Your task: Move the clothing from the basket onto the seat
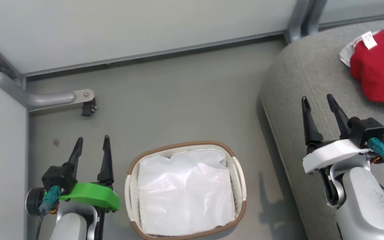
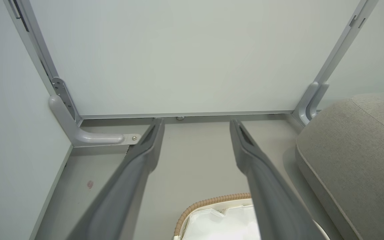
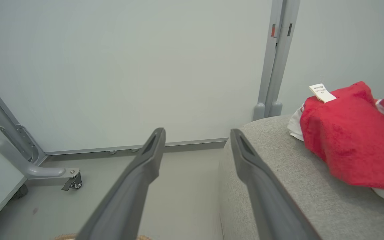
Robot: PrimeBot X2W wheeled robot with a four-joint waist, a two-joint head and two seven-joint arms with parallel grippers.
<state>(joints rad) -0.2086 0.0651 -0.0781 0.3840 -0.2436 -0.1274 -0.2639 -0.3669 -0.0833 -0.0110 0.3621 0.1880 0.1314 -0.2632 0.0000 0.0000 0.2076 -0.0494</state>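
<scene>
Left claw gapes empty beside basket; right claw gapes empty over seat edge.

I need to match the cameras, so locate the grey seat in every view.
Head view: the seat fills the right side, clothing on it.
Left wrist view: seat at the right edge, lower half.
Right wrist view: seat at lower right, clothing on top.
Shared landmark: the grey upright post behind the seat's rounded corner.
</scene>
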